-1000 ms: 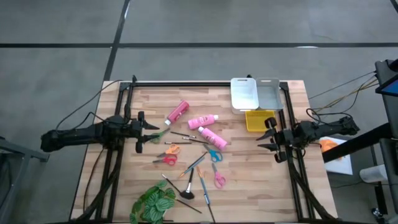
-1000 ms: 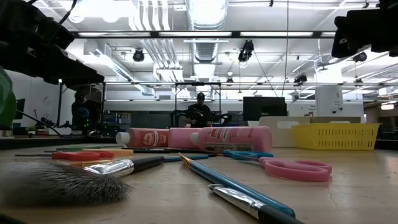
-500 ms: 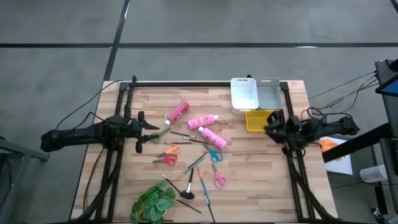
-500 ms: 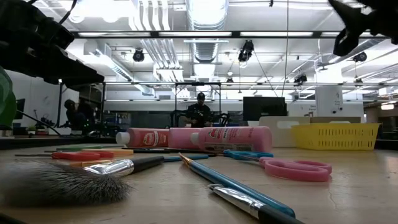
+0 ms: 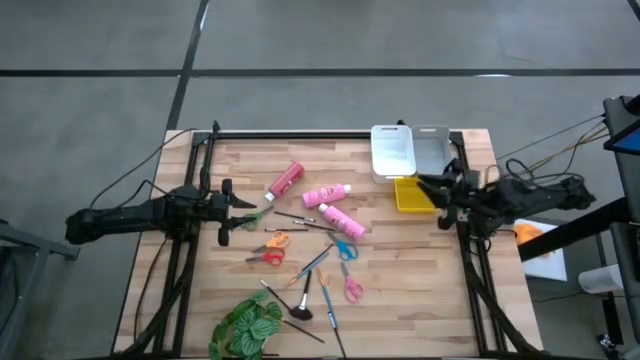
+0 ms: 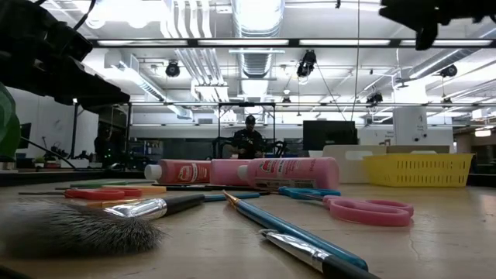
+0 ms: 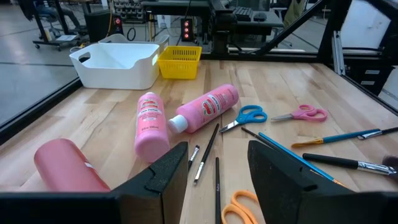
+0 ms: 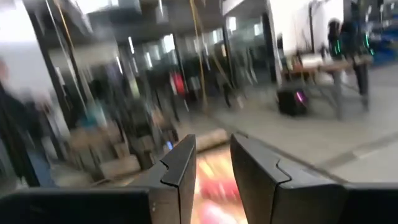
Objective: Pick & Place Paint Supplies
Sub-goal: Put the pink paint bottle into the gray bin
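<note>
the right gripper [image 5: 432, 187] hangs over the right side of the table, beside the yellow basket [image 5: 412, 195], with its arm reaching in from the right edge; in its own wrist view the 2 dark fingers [image 8: 180, 165] stand a narrow gap apart with nothing between them, and the scene past them is blurred. the left gripper [image 5: 228, 213] waits near the table's left edge, fingers [image 7: 171, 171] spread moderately and empty, pointing toward the clutter in the middle.

on the wooden table [image 5: 400, 290] lie 3 pink paint tubes with white caps: 1 [image 5: 285, 180] tilted nearest the left arm, 1 [image 5: 327, 194] in the middle, 1 [image 5: 342, 221] just right of it. thin brushes [image 5: 300, 219] lie scattered around them. orange scissors [image 5: 277, 240] and red scissors [image 5: 267, 257] lie left of centre, blue scissors [image 5: 345, 249] and pink scissors [image 5: 352, 288] further right. a blue-handled brush [image 5: 327, 300] and a fan brush [image 5: 300, 311] lie near the front, beside a green leafy plant [image 5: 246, 326]. a white bin [image 5: 392, 150] and a grey bin [image 5: 433, 150] sit side by side at the far edge, the basket just in front of them.
</note>
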